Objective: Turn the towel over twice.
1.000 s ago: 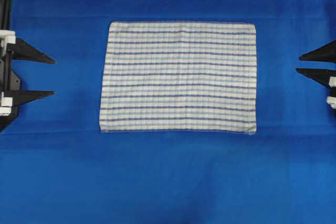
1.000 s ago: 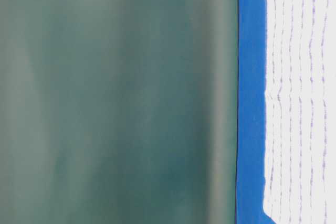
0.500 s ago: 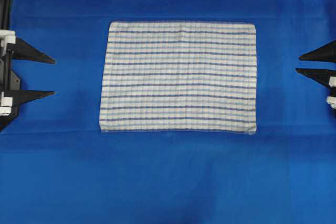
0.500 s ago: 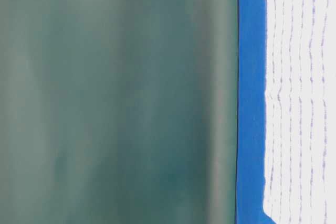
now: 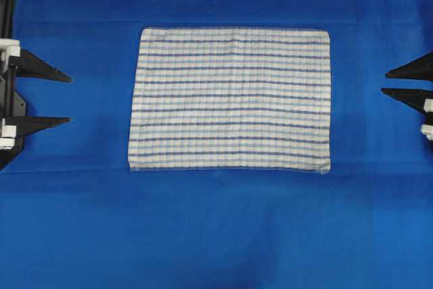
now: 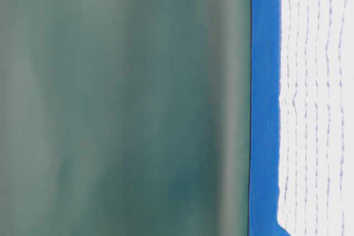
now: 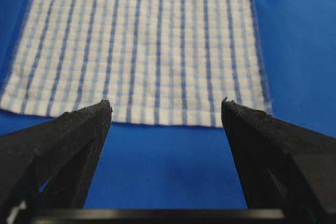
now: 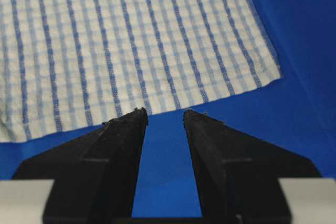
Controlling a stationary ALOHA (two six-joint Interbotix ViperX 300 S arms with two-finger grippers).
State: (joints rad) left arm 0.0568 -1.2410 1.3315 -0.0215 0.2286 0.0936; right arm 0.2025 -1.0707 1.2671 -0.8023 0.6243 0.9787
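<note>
Towel (image 5: 230,99) lies spread flat in the middle of the table (image 5: 216,235), which wears a plain blue covering. The cloth is a white rectangle with thin dark-blue and light-blue stripes and a faint check weave; in the overhead view its stripes run across the picture, its edges are fairly straight, and its lower left corner sits a little further out than the upper one. No fold or lifted corner shows there. In the table-level view the towel (image 6: 315,103) rests low on the blue surface, with a dull green backdrop (image 6: 121,103) behind.

The left end effector (image 5: 69,99) waits at the left edge of the overhead view, well apart from the towel, its two dark fingers spread wide and holding nothing. From the left wrist camera the left end effector (image 7: 167,107) frames the towel's near short edge (image 7: 142,51) between its fingertips, with bare blue between them and the cloth.

The right end effector (image 5: 384,81) sits at the right edge, also clear of the towel, fingers parted by a narrower gap and empty. In the right wrist view the right end effector (image 8: 165,113) points towards the middle of the near edge of the towel (image 8: 131,40), tilted relative to its stripes, without touching it.
</note>
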